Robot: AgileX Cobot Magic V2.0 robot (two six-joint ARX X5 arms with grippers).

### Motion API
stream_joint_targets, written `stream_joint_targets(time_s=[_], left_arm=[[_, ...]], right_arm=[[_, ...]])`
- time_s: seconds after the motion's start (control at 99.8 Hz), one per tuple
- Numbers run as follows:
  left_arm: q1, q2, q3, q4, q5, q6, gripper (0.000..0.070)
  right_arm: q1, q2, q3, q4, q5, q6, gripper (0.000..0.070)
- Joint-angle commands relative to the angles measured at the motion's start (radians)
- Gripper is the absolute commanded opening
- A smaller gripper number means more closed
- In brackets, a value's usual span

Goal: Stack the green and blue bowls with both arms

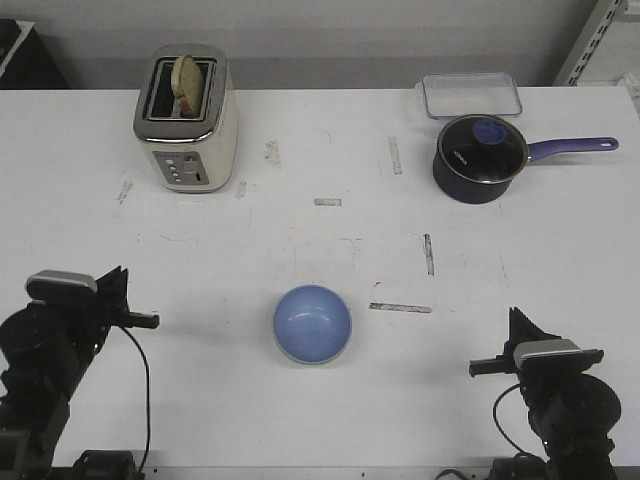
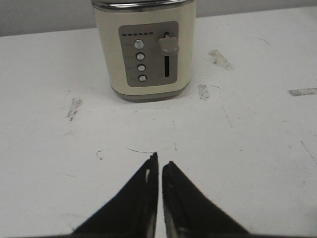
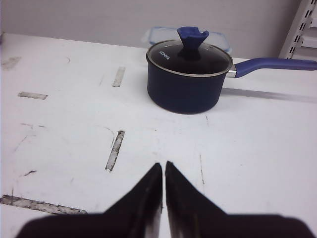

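bowl (image 1: 312,323) set mid-table, near front | toaster (image 1: 186,118) placed far left | saucepan (image 1: 480,157) placed far right | container (image 1: 471,95) set behind saucepan

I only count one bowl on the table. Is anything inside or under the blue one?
The blue bowl looks empty inside. A pale rim edge shows along its lower side, but whether another bowl sits beneath is hidden.

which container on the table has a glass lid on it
The dark saucepan at the far right: its glass lid has a blue knob. The blue bowl and the clear plastic box behind the pan are not so covered.
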Motion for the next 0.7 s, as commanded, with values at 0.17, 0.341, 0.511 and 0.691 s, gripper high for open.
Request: stream_joint_targets(time_s=[0.17,0.341,0.511,0.691], left_arm=[[0.059,-0.24,-0.232,0.155,0.005,0.023,0.0001],[0.061,-0.289,-0.333,0.192,0.005,0.021,0.0001],[0.061,-0.292,-0.33,0.231,0.004,0.019,0.0001],[0.061,-0.307,-0.33,0.23,0.004,0.02,0.0001]], right_arm=[[0.002,0.005,0.002,0.016,0.0,-0.007,0.0002],[0.002,0.005,0.002,0.015,0.0,-0.009,0.0002],[0.002,0.005,0.002,0.016,0.001,-0.011,0.0001],[0.002,0.005,0.002,0.016,0.001,-0.011,0.0002]])
